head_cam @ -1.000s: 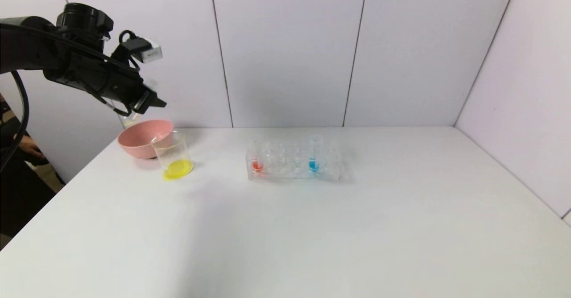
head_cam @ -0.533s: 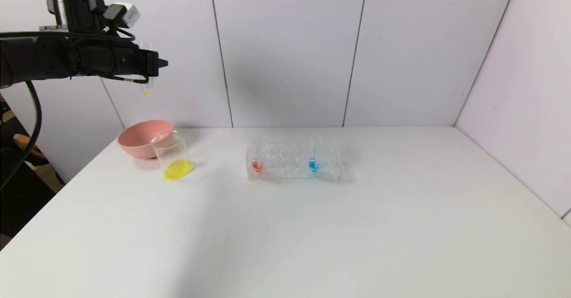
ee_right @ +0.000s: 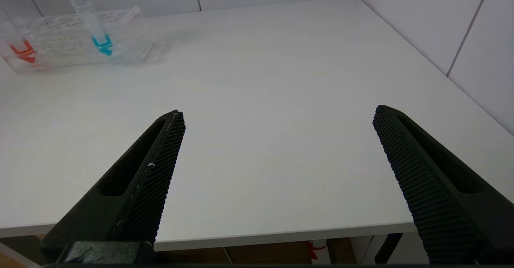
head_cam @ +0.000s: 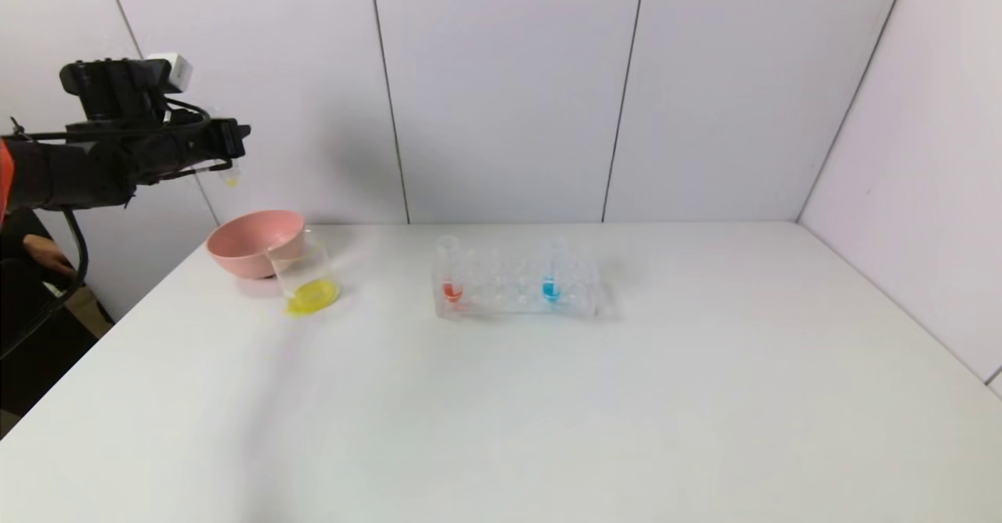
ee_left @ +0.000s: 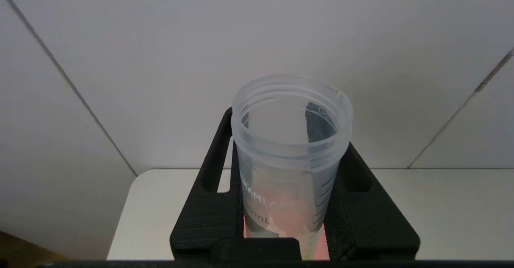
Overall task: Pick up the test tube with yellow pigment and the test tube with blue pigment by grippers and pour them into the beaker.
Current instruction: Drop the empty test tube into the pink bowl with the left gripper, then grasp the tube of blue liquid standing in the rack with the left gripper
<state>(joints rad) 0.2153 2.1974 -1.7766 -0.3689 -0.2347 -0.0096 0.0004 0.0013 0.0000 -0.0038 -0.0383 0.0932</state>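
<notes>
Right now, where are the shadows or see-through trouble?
Head view: the tube rack casts a soft shadow on the table to its right. Left wrist view: the test tube with yellow pigment in the left gripper is see-through, the pink bowl showing through. Right wrist view: even light, no glare.

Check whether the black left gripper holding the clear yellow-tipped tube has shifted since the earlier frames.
Yes. The left gripper swung back leftward, away from above the pink bowl.

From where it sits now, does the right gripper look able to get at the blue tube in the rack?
Probably yes. The right gripper is open and empty, with only bare table between it and the blue tube, which stands upright in the rack, top exposed.
</notes>
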